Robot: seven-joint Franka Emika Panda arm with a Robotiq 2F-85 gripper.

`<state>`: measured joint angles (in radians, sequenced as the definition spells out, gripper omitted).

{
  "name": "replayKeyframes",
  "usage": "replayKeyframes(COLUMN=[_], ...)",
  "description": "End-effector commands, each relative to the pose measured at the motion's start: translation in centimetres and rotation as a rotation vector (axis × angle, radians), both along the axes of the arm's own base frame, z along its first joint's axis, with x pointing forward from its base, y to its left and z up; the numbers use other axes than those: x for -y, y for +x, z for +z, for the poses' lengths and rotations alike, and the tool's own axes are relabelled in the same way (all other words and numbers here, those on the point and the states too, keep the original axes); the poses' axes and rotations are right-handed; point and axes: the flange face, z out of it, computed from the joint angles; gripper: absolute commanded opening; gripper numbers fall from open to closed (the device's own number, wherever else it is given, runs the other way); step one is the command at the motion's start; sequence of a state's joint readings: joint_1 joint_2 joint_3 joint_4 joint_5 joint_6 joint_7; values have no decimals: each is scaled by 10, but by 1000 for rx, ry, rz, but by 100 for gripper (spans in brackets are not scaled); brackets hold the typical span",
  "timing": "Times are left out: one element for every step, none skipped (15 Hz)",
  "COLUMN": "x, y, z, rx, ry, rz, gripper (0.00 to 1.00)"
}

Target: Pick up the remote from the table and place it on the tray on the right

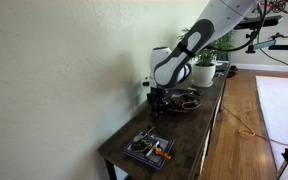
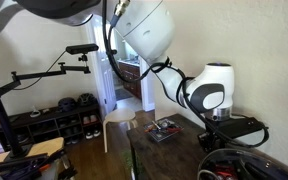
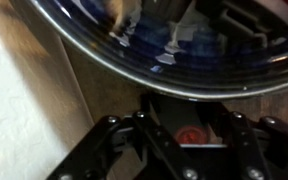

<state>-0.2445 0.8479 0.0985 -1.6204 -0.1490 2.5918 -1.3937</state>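
The dark brown console table runs along the wall. My gripper hangs low over it, right beside a glossy dark round tray. In the wrist view the jaws are closing around a dark remote with a red button. The shiny blue-black rim of the tray lies just ahead of it. In an exterior view the gripper is beside the round tray. The remote itself is hidden in both exterior views.
A small flat tray with an orange-handled item and other small things sits near the table's near end; it also shows in an exterior view. A potted plant stands at the far end. The wall runs along one side.
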Motion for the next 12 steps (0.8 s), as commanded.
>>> replayKeyframes(x=[7,7,4,3,-1,-3,-8,-11,-15,-17,-19,-21], y=[-1,-1,-2,-2,-3,-4,-5,-6,-7,-7,-6,-6], z=[2,3,5,6,9,10,14,15,17,19,21,23], rx=[16,17,21,22,26,29,37,41,48,57,66,74], ry=[27,26,27,26,27,29,25,3,-4,-11,-11,-8], rz=[10,13,22,30,38,43,54,62,73,79,80,80], gripper=[27,21,19,19,19,19,19,19,19,19,19,19])
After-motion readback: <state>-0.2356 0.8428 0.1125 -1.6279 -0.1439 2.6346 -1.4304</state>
